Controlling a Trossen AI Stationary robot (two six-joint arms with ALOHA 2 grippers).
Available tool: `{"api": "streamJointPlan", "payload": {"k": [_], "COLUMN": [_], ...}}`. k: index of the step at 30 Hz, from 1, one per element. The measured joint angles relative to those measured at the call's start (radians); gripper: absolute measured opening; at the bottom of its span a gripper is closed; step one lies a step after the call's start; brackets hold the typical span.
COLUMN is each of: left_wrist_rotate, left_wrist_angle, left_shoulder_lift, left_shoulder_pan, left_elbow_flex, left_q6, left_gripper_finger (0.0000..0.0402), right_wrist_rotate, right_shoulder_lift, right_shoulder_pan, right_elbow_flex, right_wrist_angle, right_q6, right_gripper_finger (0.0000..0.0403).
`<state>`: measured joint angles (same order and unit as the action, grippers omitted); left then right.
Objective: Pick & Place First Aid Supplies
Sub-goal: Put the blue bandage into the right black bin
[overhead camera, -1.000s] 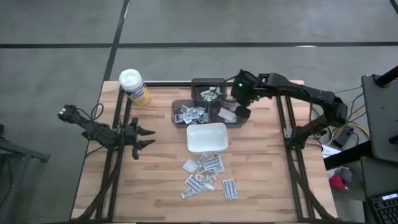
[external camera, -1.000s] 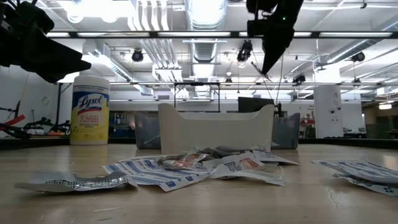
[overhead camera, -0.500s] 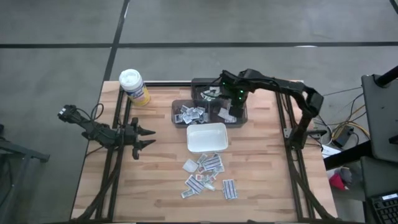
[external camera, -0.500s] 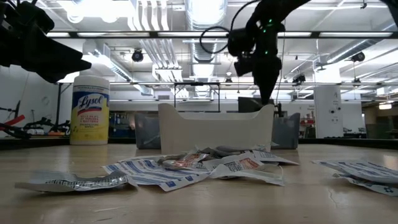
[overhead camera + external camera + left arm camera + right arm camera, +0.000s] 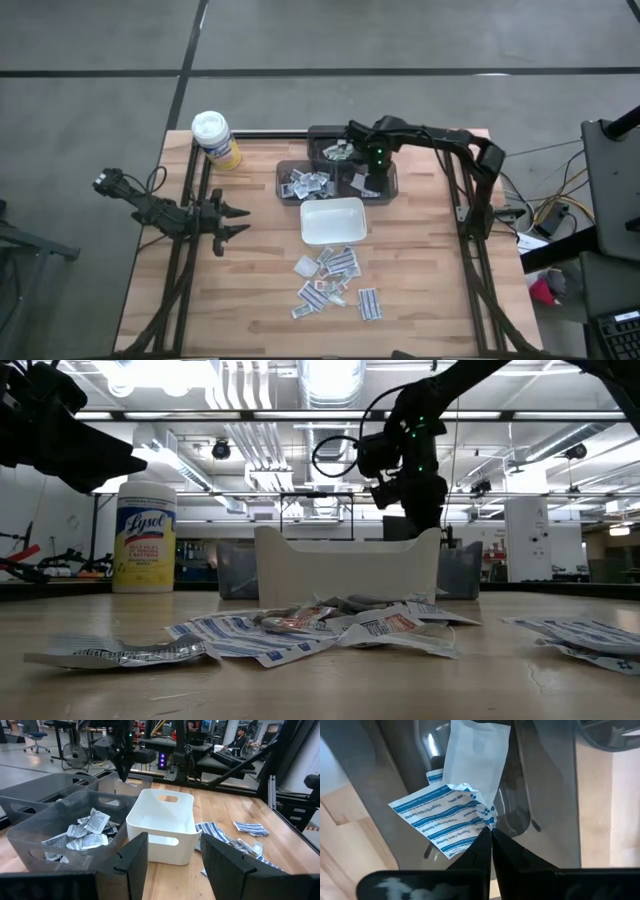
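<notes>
The first aid supplies are small flat packets. Several lie loose on the near table (image 5: 330, 280), and more fill a grey bin (image 5: 305, 183). My right gripper (image 5: 368, 186) points down into the neighbouring grey bin (image 5: 540, 780), shut and empty above a white packet with blue stripes (image 5: 440, 822). A plain white packet (image 5: 475, 760) lies on that bin's floor. In the low view my right gripper (image 5: 425, 520) stands behind the white dish (image 5: 345, 565). My left gripper (image 5: 238, 222) waits open at the table's left side, with nothing between its fingers. My right gripper's shut fingertips are over one crumpled corner of the striped packet and hold nothing yet. The fingers come from above, pointing down. The packet spreads out below the fingertips over the bin's floor.
A yellow canister with a white lid (image 5: 216, 140) stands at the far left. A third dark bin (image 5: 335, 150) sits behind the two grey ones. The white dish (image 5: 333, 221) stands at mid-table, between the bins and the loose packets.
My right gripper has come down and a little toward the table's left, from high over the bins into the right grey bin. It has tipped until it points straight down and has stayed shut.
</notes>
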<state>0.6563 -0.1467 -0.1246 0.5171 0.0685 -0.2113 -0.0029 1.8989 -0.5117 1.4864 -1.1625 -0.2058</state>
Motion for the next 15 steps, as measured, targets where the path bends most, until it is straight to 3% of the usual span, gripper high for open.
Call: {"api": "streamJointPlan", "payload": {"k": [15], "left_wrist_rotate": [0.000], "left_wrist_angle": [0.006], "left_shoulder_lift": [0.000], "left_shoulder_pan": [0.000], "left_elbow_flex": [-0.002], "left_q6": [0.000], "left_gripper_finger": [0.0177], "right_wrist_rotate": [0.003], "right_shoulder_lift": [0.130], "right_shoulder_pan": [0.000], "right_elbow_flex": [-0.002], "right_wrist_angle": [0.042], "right_q6": [0.007], "right_gripper_finger": [0.0008]}}
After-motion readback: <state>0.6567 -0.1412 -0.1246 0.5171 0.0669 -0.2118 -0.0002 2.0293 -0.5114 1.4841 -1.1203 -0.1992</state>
